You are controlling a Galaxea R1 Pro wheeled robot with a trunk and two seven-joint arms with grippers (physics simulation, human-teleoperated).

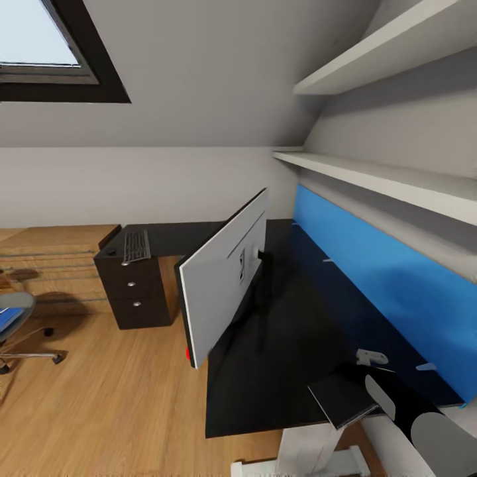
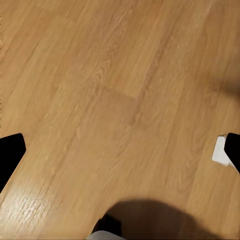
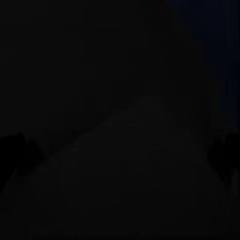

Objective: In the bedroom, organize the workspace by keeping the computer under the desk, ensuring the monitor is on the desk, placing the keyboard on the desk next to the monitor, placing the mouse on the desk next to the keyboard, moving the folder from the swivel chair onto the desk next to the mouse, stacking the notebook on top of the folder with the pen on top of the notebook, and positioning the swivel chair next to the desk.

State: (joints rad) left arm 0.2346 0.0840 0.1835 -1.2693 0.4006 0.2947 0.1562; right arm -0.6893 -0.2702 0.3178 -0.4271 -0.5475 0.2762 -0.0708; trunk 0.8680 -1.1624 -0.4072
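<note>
Monitor (image 1: 222, 285) on counter (image 1: 278, 358), back facing camera. Keyboard (image 1: 136, 246) on far wing. Chair (image 1: 13, 324) holds folder (image 1: 8, 319). Left claw (image 2: 120, 150) spread above floor (image 2: 100, 90); right claw's state unclear.

Monitor (image 1: 222, 278) on the desk (image 1: 278, 371); keyboard (image 1: 136, 246) behind, left.

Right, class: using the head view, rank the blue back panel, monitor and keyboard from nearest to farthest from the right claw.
1. blue back panel, just beside the right claw.
2. monitor, middle of the desk, leftward.
3. keyboard, desk's far left end.
</note>
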